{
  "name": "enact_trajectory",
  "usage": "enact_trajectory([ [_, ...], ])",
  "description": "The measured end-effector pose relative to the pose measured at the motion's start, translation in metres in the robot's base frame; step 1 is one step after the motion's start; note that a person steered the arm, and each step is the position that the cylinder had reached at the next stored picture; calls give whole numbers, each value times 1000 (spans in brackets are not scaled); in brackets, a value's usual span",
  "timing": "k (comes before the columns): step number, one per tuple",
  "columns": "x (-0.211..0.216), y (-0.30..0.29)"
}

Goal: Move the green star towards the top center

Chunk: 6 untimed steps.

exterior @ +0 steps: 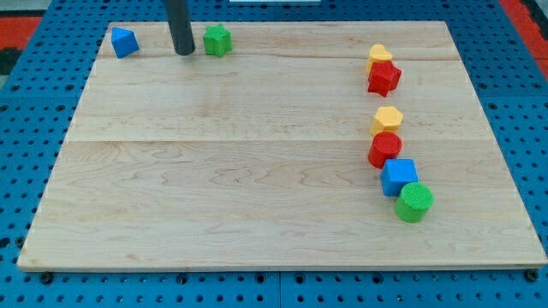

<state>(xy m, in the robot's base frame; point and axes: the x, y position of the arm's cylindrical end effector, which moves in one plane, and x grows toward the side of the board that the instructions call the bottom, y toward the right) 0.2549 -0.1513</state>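
The green star (pixel 217 39) lies near the top edge of the wooden board (pixel 257 171), left of the top centre. My tip (pixel 184 52) stands just to the star's left, with a small gap between them. A blue triangular block (pixel 124 42) lies further left, near the board's top left corner.
On the view's right, a loose column of blocks runs downward: a yellow block (pixel 379 55), a red star (pixel 384 78), a yellow hexagon (pixel 387 119), a red cylinder (pixel 384 149), a blue cube (pixel 399 176) and a green cylinder (pixel 414 202).
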Motion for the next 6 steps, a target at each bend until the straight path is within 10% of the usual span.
enact_trajectory([
  [6, 54, 103],
])
